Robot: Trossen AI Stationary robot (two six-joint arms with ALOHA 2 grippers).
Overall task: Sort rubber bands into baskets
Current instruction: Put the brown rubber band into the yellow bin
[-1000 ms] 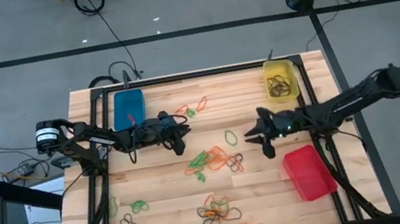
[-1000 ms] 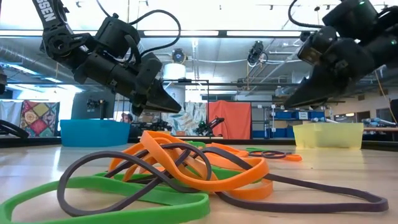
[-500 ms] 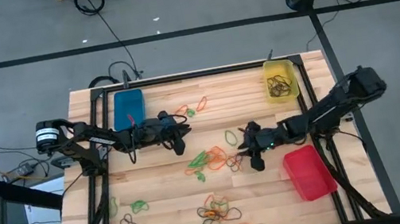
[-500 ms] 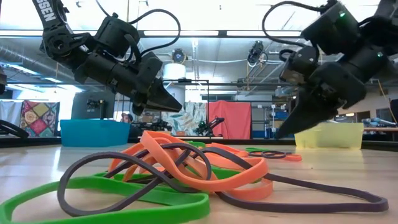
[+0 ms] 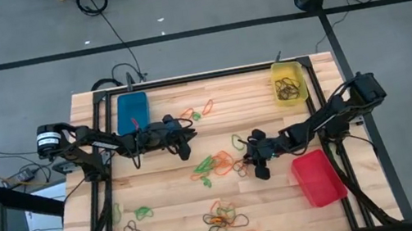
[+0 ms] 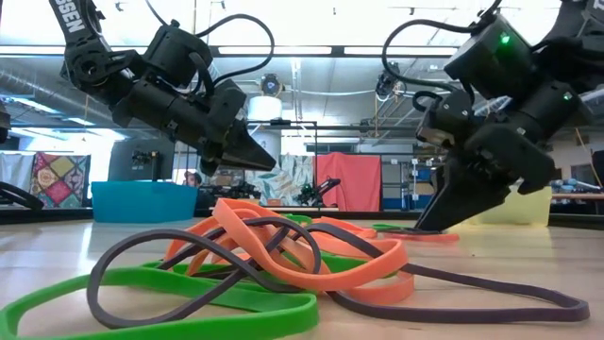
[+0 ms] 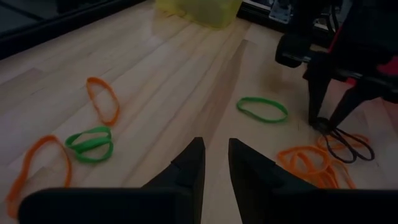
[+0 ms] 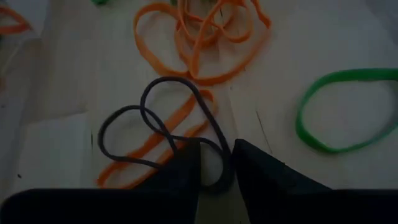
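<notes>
Dark thin elastic rubber band [image 8: 163,127], lying twisted over orange bands mid-worktop: to be pinched alone between the right gripper [image 8: 216,163]'s narrowly parted jaws, already straddling its strand, then lifted clear.

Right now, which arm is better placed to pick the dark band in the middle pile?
Right. The right gripper is down at the table with its fingertips straddling the dark band. The left gripper hovers near the blue basket, off the pile.
</notes>
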